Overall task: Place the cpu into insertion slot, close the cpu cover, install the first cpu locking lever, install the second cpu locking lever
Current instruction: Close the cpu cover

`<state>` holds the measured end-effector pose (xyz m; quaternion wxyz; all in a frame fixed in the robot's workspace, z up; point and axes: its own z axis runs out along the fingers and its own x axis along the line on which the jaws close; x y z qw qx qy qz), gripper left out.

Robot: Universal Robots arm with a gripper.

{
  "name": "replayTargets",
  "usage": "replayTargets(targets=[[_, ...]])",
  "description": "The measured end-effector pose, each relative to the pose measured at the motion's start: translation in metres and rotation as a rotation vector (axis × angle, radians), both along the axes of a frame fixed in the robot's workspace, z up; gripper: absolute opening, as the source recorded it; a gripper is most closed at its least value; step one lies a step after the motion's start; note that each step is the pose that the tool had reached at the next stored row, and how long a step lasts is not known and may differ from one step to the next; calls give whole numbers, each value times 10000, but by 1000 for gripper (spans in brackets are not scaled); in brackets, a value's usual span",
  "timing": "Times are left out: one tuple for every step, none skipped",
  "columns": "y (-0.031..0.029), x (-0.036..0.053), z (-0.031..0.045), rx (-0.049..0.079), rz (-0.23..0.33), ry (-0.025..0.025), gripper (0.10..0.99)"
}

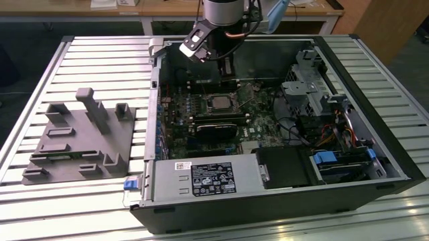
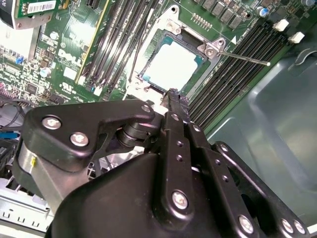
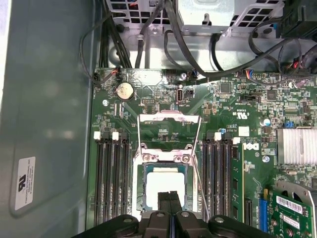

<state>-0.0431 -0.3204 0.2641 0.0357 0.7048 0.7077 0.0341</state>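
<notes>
**A:** Where's the cpu (image 3: 166, 181)?

**B:** It lies flat in the insertion slot (image 3: 145, 188), a pale, smooth metal square inside the black socket. That's mid-board in the open case (image 1: 375, 120).

**A:** And the cpu cover (image 3: 169, 117)?

**B:** It's open. It's a thin silvery frame lying on the side of the socket away from the hand (image 3: 169, 197), with green board showing through its cut-out. A wire-thin lever (image 2: 242, 57) sticks out free beside the socket, so I judge nothing is locked yet.

**A:** What's the hand doing?

**B:** Its two black fingertips are pressed together with nothing between them. They hang just over the chip's edge. Chip, then cover, lie straight ahead of the tips on one line, parallel to the long black memory slots (image 3: 111, 173) on either side.

**A:** What's around the case?

**B:** It rests on a ribbed metal worktop (image 1: 100, 65). A matte grey block (image 1: 80, 135) with upright posts sits close beside the case, towards the exterior view's left.
</notes>
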Motion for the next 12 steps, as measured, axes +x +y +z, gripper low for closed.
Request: replayTargets(targets=[[0, 7, 0, 0, 1, 0, 106], [0, 16, 0, 0, 0, 0, 106], [1, 27, 0, 0, 0, 0, 106], [1, 40, 0, 1, 0, 0, 106], [1, 54, 0, 1, 0, -1, 106], [1, 69, 0, 1, 0, 0, 106], [2, 86, 0, 1, 0, 0, 106], [3, 104, 0, 1, 0, 0, 106], [4, 125, 0, 1, 0, 0, 106], [6, 145, 0, 1, 0, 0, 106], [8, 166, 0, 1, 0, 0, 106], [11, 187, 0, 1, 0, 0, 106]])
